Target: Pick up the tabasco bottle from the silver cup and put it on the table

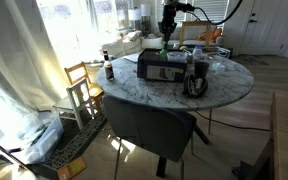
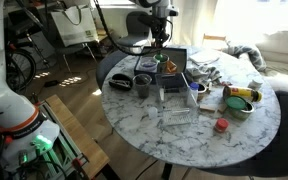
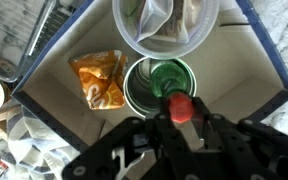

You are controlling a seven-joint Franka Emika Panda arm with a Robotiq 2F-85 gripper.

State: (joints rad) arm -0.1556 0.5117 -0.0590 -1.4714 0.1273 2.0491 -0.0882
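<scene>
In the wrist view my gripper [image 3: 183, 110] is shut on the red cap of the green tabasco bottle [image 3: 168, 78]. Seen from above, the bottle's body lies inside the rim of the silver cup [image 3: 133, 92], which stands in a dark open box [image 3: 249, 75]. In both exterior views the gripper [image 1: 167, 35] [image 2: 161, 45] hangs straight down over that box [image 1: 156, 68] [image 2: 176, 62] on the white marble table [image 1: 229, 85] [image 2: 189, 135]. The bottle shows green under the gripper there.
In the box an orange snack bag [image 3: 99, 80] lies beside the cup and a clear plastic tub [image 3: 164, 25] sits behind it. A black glasses case [image 1: 196, 75], a dark brown bottle [image 1: 109, 70], a wooden chair [image 1: 82, 88], a bowl [image 2: 240, 100] and a clear container [image 2: 176, 105] stand around.
</scene>
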